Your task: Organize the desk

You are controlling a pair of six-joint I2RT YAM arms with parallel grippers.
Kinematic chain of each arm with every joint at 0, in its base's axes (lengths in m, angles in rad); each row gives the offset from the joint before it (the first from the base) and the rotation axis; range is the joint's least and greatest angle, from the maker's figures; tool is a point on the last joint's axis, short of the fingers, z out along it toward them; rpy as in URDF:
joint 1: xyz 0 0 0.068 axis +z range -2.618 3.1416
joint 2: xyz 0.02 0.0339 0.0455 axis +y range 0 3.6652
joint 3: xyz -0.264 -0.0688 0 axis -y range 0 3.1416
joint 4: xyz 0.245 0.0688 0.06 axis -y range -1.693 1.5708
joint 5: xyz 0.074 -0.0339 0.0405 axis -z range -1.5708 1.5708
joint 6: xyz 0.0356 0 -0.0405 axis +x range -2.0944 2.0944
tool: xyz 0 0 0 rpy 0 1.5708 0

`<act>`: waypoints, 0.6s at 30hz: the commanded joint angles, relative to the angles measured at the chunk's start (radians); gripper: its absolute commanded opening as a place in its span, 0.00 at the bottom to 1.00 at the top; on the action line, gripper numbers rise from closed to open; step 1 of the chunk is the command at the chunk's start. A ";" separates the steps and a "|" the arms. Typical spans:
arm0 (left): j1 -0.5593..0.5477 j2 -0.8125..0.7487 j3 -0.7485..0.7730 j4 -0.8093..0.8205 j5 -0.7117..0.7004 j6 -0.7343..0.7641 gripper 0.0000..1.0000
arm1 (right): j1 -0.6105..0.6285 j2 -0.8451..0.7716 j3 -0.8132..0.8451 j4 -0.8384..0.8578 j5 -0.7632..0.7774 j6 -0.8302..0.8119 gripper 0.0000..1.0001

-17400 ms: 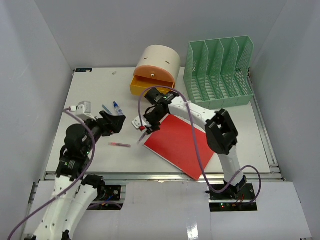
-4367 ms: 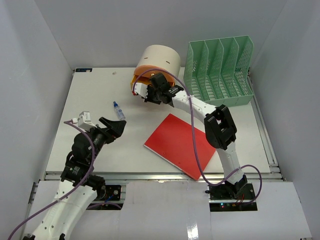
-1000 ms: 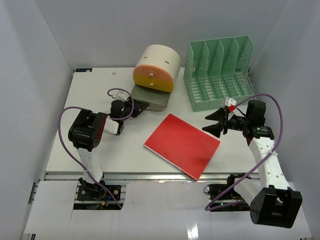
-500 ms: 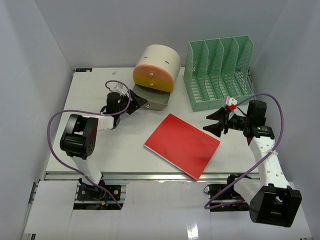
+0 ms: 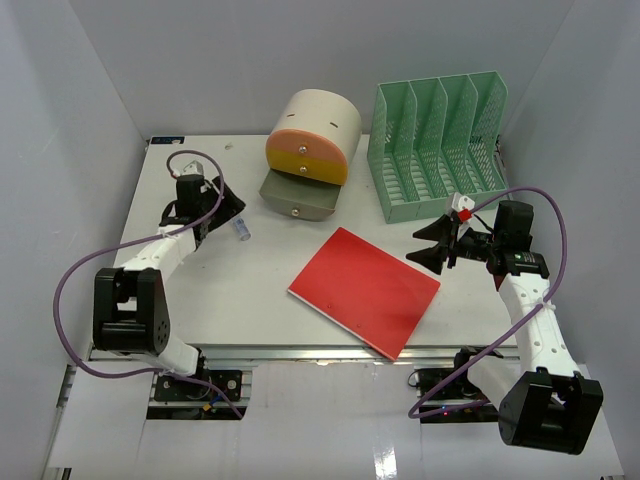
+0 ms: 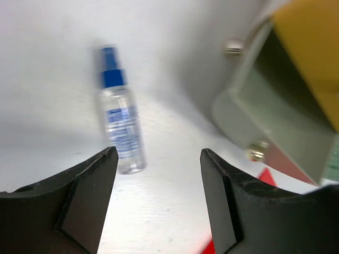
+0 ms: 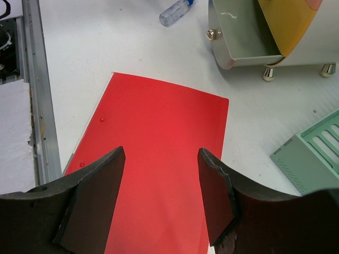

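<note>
desk [image 5: 200,290]: white flat worktop with a metal rail [image 5: 300,350] along its near edge, spanning the whole work area and bearing every item listed here.
left gripper [image 5: 226,206]: jaws spread wide, nothing between them; reaching over the far-left part of the worktop, tips directed toward the spray bottle and apart from it.
spray bottle [image 6: 121,132]: clear body, blue cap, lying flat; left of centre toward the far edge, between the left gripper and the grey drawer.
right gripper [image 5: 415,245]: jaws spread wide, nothing held; above the right side of the worktop, just beside the right corner of the red folder, tips facing the left edge.
red folder [image 5: 365,290]: lying flat, turned diagonally, right of centre; nearest corner close to the metal rail.
drawer box [image 5: 320,118]: cream, round-topped, at the middle of the far edge.
orange drawer [image 5: 305,157]: upper one, pushed in flush.
grey drawer [image 5: 297,197]: lower one, standing out from the body toward the near edge.
file rack [image 5: 440,140]: green, slotted, upright in the far-right corner, close to the right gripper.
</note>
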 commanded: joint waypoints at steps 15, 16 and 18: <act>-0.012 0.307 0.330 -0.362 -0.184 0.110 0.76 | -0.023 0.003 -0.016 0.040 -0.012 0.017 0.64; -0.020 0.316 0.341 -0.362 -0.187 0.111 0.76 | -0.023 0.003 -0.016 0.041 -0.013 0.017 0.64; -0.038 0.337 0.359 -0.367 -0.187 0.111 0.76 | -0.024 0.004 -0.017 0.043 -0.014 0.018 0.64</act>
